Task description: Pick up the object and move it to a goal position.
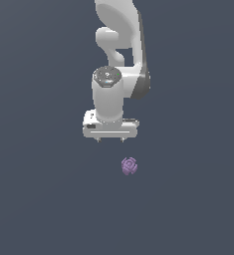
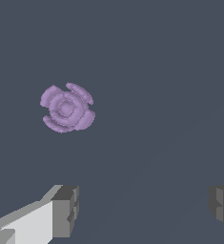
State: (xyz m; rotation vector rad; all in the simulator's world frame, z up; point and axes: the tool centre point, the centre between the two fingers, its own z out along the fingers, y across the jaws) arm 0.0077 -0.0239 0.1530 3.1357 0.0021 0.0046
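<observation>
The white arm (image 1: pixel 119 45) was extended downward, and the gripper (image 1: pixel 110 140) was held pointing down, its jaws spread wide apart and empty.

A bare simulated test scene, not a real room — a flat, uniform slate-grey ground (image 1: pixel 39 199) fills both views with no walls, furniture or texture, and only 1 smooth, shadeless white robot arm (image 1: pixel 116 60) and a lumpy purple object (image 1: pixel 129 166) stand out — plain rendered shapes
</observation>
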